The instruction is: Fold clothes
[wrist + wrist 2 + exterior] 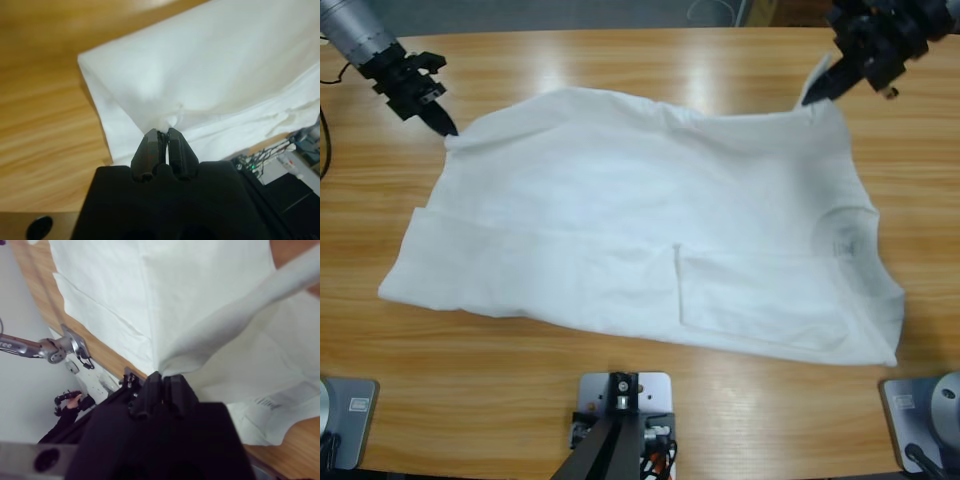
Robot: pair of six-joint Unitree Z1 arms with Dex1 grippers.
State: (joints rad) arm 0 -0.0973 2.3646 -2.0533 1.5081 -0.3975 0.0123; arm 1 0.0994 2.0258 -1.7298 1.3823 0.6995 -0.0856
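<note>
Left hand (163, 133) is closed tight, a small pinch of white fabric bunched between the jaw tips. Right hand (162, 377) is likewise clamped on a fold of cloth that is pulled up taut from the jaws. In the high view the left hand (440, 122) is seen at the far left corner of the T-shirt (640, 230), the right hand (817, 92) at the far right corner, that corner lifted well off the tabletop (620, 55).

The T-shirt is spread flat across the middle of the tabletop, wrinkled, with a folded band along the near left edge and a turned-in flap near the centre. The neck label (847, 240) shows at the right end.

Risks, judged from here: only a thin bite of cloth is held by the left hand, so it could be lost if the fabric is pulled hard or unevenly. If the two hands are moved at different speeds, the far edge could be skewed and the fold laid crooked. Flaps already turned in could be dragged open by the sliding cloth. A person's hand (75, 401) is seen small in the right wrist view's background, well apart.
</note>
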